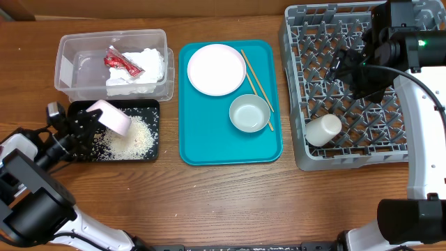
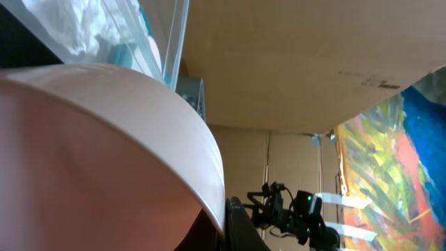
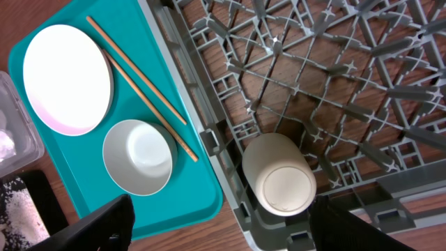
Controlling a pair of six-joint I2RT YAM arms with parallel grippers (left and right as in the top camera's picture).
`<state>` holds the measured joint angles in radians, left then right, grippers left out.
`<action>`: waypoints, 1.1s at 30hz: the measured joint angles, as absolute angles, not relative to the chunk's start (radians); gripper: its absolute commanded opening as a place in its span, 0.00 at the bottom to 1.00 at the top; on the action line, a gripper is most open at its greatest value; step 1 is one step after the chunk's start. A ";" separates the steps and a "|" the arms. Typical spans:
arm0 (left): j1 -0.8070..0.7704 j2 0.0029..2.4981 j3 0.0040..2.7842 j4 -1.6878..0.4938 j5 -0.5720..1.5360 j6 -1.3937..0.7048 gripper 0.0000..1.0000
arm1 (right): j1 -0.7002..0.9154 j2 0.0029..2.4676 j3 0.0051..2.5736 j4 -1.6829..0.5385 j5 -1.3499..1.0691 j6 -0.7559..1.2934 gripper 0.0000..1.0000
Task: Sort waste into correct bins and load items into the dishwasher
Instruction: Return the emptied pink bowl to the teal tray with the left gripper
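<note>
We are seeing the cup (image 3: 282, 183) lying in the dish rack (image 3: 217, 150) just ahead of the right pincer (image 3: 226, 233), the tray (image 3: 70, 164) lying to its left.

Teal tray (image 1: 209, 143), grey rack (image 1: 313, 153)

A brown wooden table (image 1: 223, 202) with visible grain fills the overhead view, evenly lit. The left wrist view looks off past it to plain tan panels (image 2: 293, 63) (cardboard, by the look) and a bright painting (image 2: 397, 160) in blue, orange and yellow.
</note>
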<state>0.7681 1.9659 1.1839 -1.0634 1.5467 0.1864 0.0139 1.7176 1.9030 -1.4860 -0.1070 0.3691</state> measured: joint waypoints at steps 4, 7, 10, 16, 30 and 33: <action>0.731 1.943 1.193 -1.148 1.498 0.242 0.04 | 0.014 1.718 1.903 -1.488 -0.104 0.368 0.82; 0.678 1.876 1.246 -1.215 1.411 0.285 0.04 | 0.014 1.718 1.903 -1.489 -0.100 0.366 0.82; 0.592 1.763 1.329 -1.227 1.291 0.296 0.04 | 0.014 1.718 1.903 -1.489 -0.099 0.366 0.82; 0.257 1.562 1.423 -1.106 0.917 0.198 0.04 | 0.014 1.718 1.903 -1.489 -0.097 0.366 0.82; -0.408 1.790 1.426 -0.929 0.224 -0.005 0.04 | 0.014 1.718 1.903 -1.496 -0.099 0.366 0.82; -0.454 1.860 1.425 -0.923 0.182 -0.021 0.04 | 0.014 1.718 1.903 -1.496 -0.100 0.366 0.82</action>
